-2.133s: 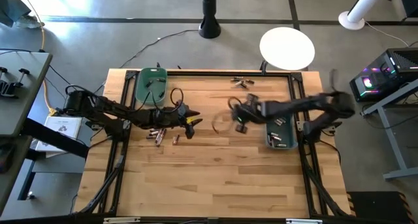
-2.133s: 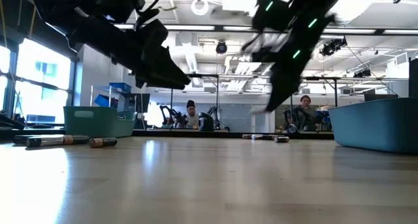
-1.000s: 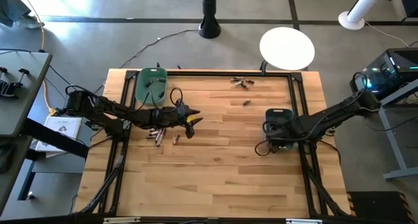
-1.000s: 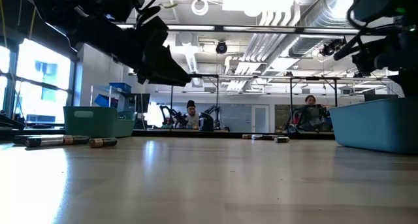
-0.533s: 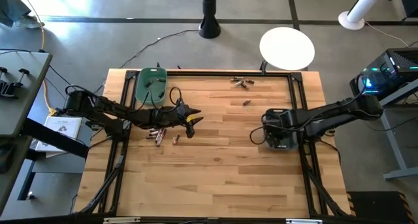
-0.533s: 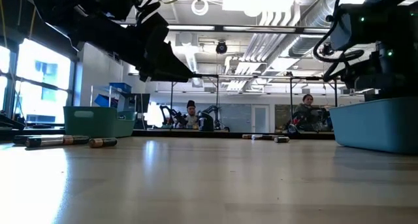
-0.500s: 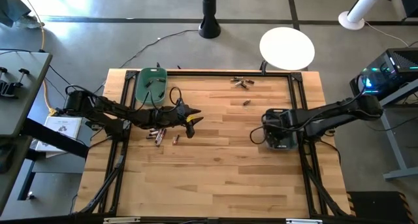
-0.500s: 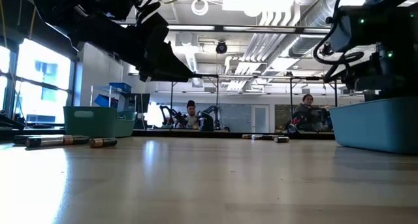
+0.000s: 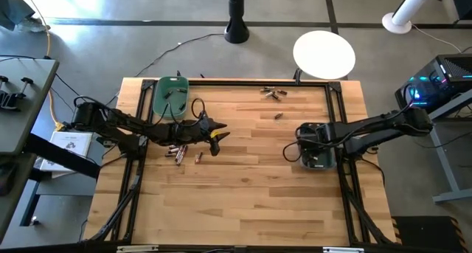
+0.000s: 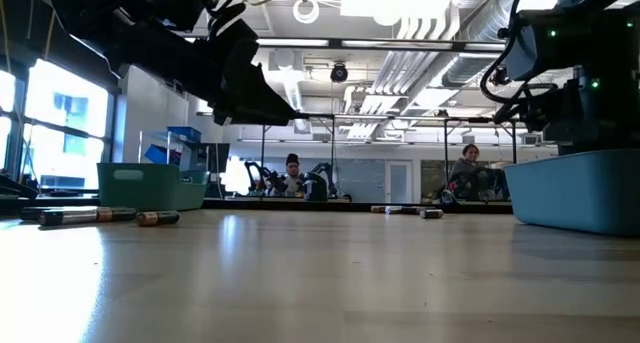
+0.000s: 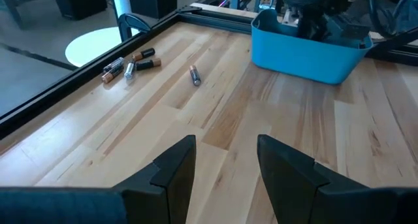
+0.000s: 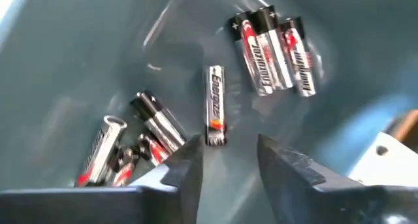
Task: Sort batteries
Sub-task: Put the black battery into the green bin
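Note:
My right gripper (image 12: 227, 162) points down into the blue-grey bin (image 9: 320, 151) at the table's right side, open, with nothing between its fingers. Several silvery batteries (image 12: 273, 46) lie on the bin's floor, one (image 12: 215, 106) just beyond the fingertips. My left gripper (image 11: 225, 165) hovers open above the table's left-middle (image 9: 214, 139). A few loose batteries (image 9: 177, 151) lie on the wood beside it. More batteries (image 9: 271, 93) lie near the far edge, with a single one (image 9: 278, 115) nearer the middle. The green bin (image 9: 171, 94) stands at the far left.
A black frame (image 9: 335, 98) runs along the table's edges. The wide wooden area toward the near edge holds nothing. A white round disc (image 9: 324, 52) stands on the floor beyond the far edge. People sit in the room behind (image 10: 468, 173).
My right gripper has moved toward the table's right side to above the blue-grey bin and has sunk toward it.

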Action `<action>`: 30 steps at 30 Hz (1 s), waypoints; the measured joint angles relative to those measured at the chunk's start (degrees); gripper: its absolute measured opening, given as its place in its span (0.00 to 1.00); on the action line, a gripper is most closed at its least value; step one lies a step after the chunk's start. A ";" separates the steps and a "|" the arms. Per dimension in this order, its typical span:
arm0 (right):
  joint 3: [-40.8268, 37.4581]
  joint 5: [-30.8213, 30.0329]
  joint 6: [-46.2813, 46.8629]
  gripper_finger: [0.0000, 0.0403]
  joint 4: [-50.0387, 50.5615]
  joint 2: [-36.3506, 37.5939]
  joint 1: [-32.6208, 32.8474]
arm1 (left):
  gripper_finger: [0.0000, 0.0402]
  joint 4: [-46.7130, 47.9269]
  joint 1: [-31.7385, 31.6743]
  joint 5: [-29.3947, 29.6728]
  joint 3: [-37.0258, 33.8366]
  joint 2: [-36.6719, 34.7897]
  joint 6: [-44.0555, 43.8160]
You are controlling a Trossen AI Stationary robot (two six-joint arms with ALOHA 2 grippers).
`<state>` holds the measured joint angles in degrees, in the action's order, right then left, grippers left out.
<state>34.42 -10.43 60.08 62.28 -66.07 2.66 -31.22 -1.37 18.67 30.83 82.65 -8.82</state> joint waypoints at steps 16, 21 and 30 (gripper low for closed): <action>16.83 -17.69 -24.14 0.39 -5.20 0.15 1.39 | 0.39 -5.22 0.00 -0.07 0.00 0.02 -1.55; 16.52 -10.56 -37.91 0.39 -21.65 -3.31 -6.24 | 0.39 -6.43 0.00 -0.08 0.00 0.04 -1.52; 22.14 6.57 -64.72 0.39 -25.87 -19.43 -24.17 | 0.39 -5.59 0.00 -0.10 0.00 0.04 -1.51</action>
<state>56.56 -3.86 -4.64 36.41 -85.50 -21.51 -36.81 -1.37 18.57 30.83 82.70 -10.33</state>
